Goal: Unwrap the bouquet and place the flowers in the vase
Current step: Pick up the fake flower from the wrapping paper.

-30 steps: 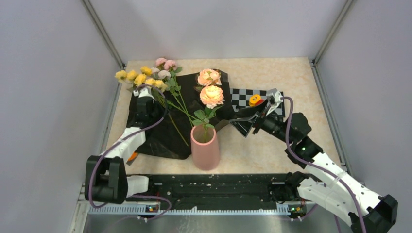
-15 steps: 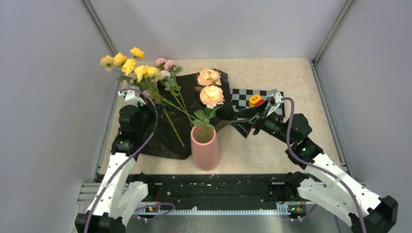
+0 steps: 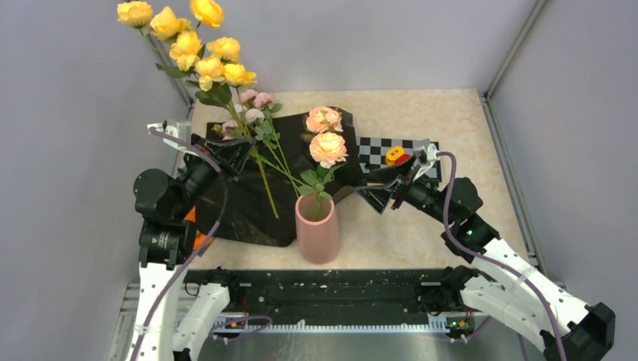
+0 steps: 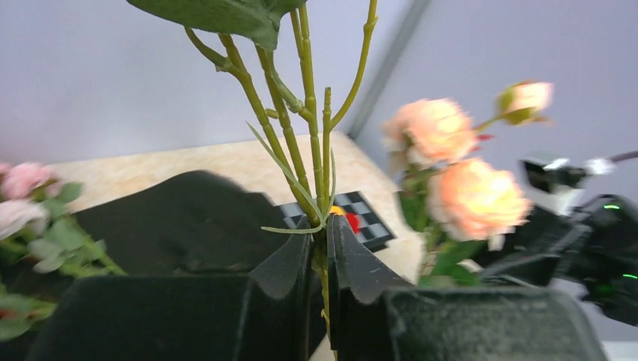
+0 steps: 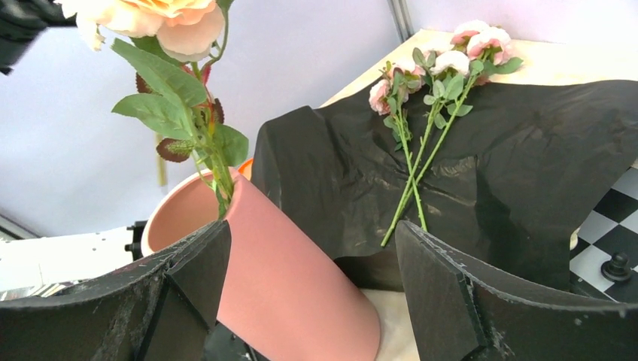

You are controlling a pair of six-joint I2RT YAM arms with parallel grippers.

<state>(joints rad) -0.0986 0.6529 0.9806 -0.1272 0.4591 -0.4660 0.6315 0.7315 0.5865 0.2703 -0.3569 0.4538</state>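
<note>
You are looking into a robotics lab test cell. Plain grey panels (image 3: 68,113) close it in on the left, back and right, and bare metal posts (image 3: 519,45) run up the far corners. Two robot arms, the left arm (image 3: 162,226) and the right arm (image 3: 511,263), stand on a black base rail (image 3: 338,289) at the near edge of a speckled beige surface (image 3: 436,113). Lilac cables (image 3: 445,203) loop loosely along them. A black-and-white checkerboard (image 3: 374,148), the pattern you know from camera calibration boards, lies flat on the surface. A small green indicator light (image 3: 470,229) glows on the right arm.
</note>
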